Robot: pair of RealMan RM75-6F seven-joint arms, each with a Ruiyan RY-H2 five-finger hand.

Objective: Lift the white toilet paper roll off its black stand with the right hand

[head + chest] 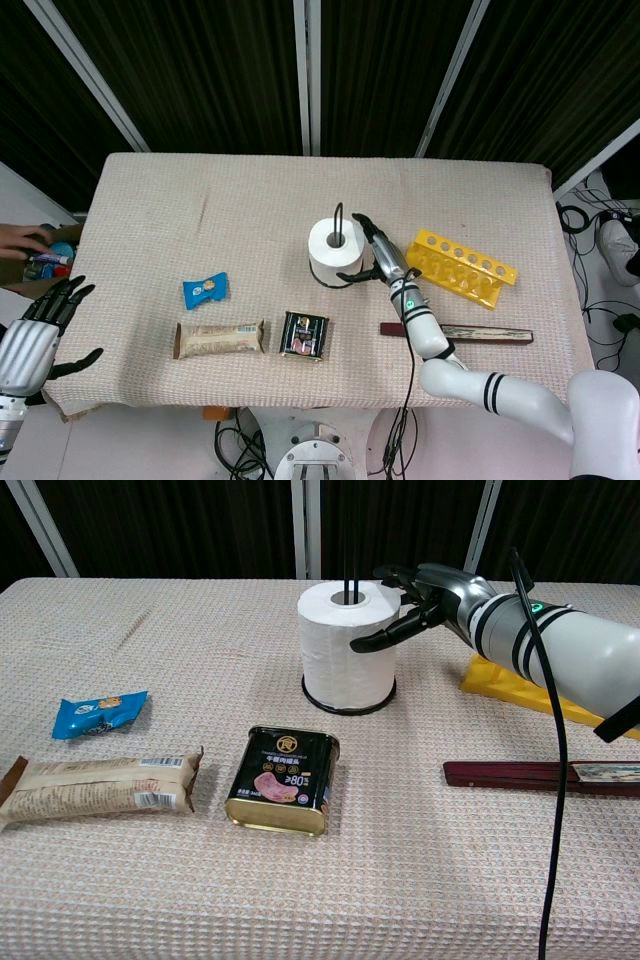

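The white toilet paper roll (333, 247) (345, 645) stands upright on its black stand (322, 702), whose thin rod (338, 213) pokes up through the core. My right hand (378, 256) (425, 598) is at the roll's right side, holding nothing. Its thumb reaches across the front of the roll and its other fingers spread behind the top edge. Whether they press the paper I cannot tell. At the table's near left corner, my left hand (45, 325) hovers with fingers spread and empty.
A yellow holed rack (461, 267) (510, 690) lies right behind my right arm. A dark flat box (470, 333) (540, 776), a tin (304, 334) (282, 780), a wrapped bar (220, 339) (100, 785) and a blue packet (205, 290) (98, 713) lie nearer the front. A person's hand (20, 240) is at the left edge.
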